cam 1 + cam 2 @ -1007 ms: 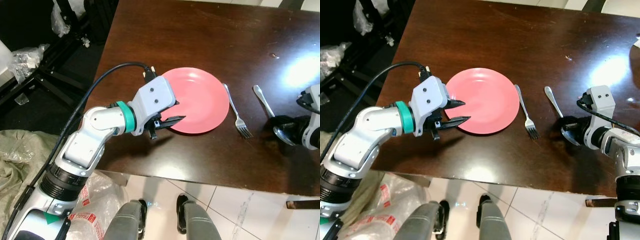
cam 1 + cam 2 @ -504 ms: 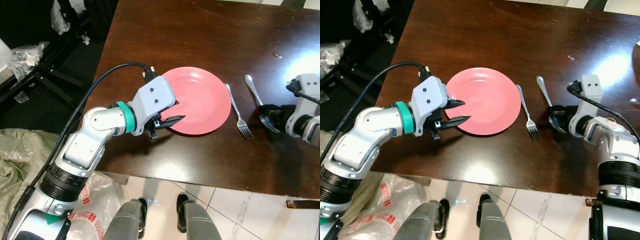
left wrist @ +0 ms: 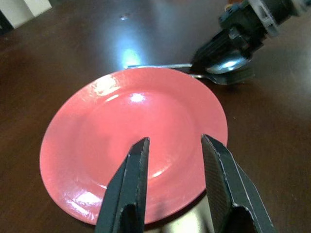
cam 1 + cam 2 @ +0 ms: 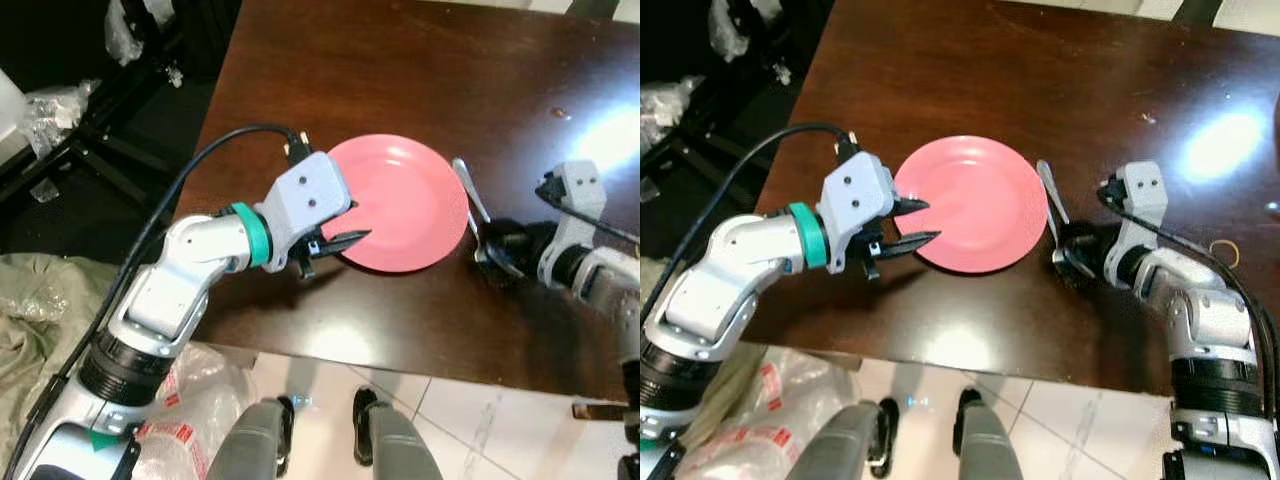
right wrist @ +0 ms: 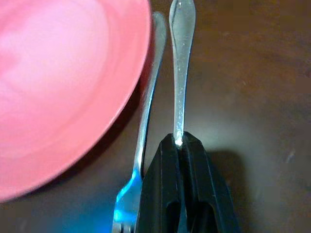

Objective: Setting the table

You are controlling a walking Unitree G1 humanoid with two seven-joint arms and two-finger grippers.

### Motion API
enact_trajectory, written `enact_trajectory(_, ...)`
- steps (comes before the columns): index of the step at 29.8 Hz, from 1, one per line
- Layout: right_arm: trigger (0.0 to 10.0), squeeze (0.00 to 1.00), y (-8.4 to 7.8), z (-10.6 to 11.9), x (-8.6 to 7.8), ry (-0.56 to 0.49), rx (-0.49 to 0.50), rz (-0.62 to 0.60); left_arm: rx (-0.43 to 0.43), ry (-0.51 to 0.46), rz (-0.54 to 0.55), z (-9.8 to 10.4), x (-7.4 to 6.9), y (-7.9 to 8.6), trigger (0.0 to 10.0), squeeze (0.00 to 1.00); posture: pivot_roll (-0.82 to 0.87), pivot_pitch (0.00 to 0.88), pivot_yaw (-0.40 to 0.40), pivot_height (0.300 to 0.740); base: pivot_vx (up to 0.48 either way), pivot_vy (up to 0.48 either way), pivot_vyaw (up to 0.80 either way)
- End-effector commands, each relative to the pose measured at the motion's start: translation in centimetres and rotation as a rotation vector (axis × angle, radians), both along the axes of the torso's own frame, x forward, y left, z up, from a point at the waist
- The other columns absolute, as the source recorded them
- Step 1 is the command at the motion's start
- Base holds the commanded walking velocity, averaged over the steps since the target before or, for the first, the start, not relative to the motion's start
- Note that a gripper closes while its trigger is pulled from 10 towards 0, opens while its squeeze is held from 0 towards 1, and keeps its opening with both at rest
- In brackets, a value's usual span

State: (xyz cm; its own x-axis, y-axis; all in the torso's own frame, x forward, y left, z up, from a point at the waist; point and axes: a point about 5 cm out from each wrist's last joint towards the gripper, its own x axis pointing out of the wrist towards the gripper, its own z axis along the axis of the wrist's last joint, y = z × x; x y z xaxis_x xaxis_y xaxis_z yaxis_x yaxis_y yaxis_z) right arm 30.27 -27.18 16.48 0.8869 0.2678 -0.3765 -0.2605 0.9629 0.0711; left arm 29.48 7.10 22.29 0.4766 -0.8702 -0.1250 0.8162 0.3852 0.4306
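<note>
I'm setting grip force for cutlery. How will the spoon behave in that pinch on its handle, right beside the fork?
The spoon looks like polished metal, so probably stiff, yet slippery between the right claw's narrow fingers. Held along its thin handle, it may pivot toward the heavier bowl end. It lies close beside the fork by the red plate, so nudging it could shift the fork too.
</note>
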Motion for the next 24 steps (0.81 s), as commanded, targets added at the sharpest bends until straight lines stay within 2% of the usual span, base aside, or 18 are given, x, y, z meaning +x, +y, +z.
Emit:
enact_trajectory(1, 10.0, 0.00, -0.2, -2.4, -0.9, 0.120, 0.008, -0.027, 0.001, 0.021, -0.008, -0.5, -0.3, -0.1, 10.0, 0.00, 0.07, 0.189, 0.079, 0.740, 0.000, 0.000, 0.00)
enact_trajectory(3, 10.0, 0.00, -1.2, -2.8, -2.4, 0.131, -0.033, -0.075, -0.003, 0.024, -0.018, -0.5, -0.2, -0.3, 10.0, 0.00, 0.05, 0.190, 0.089, 0.740, 0.000, 0.000, 0.00)
enact_trajectory(5, 10.0, 0.00, -1.2, -2.8, -2.4, 0.131, -0.033, -0.075, -0.003, 0.024, -0.018, -0.5, -0.2, -0.3, 10.0, 0.00, 0.05, 0.190, 0.089, 0.740, 0.000, 0.000, 0.00)
enact_trajectory(9, 10.0, 0.00, -2.7, -3.1, -3.7, 0.145, -0.073, -0.141, -0.004, 0.025, -0.025, -0.5, -0.2, -0.5, 10.0, 0.00, 0.05, 0.190, 0.091, 0.740, 0.000, 0.000, 0.00)
enact_trajectory(15, 10.0, 0.00, -3.3, -3.4, -4.5, 0.158, -0.094, -0.169, -0.003, 0.027, -0.028, -0.5, -0.2, -0.5, 10.0, 0.00, 0.05, 0.194, 0.094, 0.740, 0.000, 0.000, 0.00)
enact_trajectory(20, 10.0, 0.00, -3.2, -3.2, -4.6, 0.148, -0.091, -0.175, -0.003, 0.028, -0.029, -0.5, -0.2, -0.5, 10.0, 0.00, 0.05, 0.194, 0.096, 0.740, 0.000, 0.000, 0.00)
enact_trajectory(24, 10.0, 0.00, -2.8, -2.5, -4.0, 0.105, -0.089, -0.142, -0.002, 0.028, -0.030, -0.5, -0.2, -0.5, 10.0, 0.00, 0.05, 0.194, 0.098, 0.740, 0.000, 0.000, 0.00)
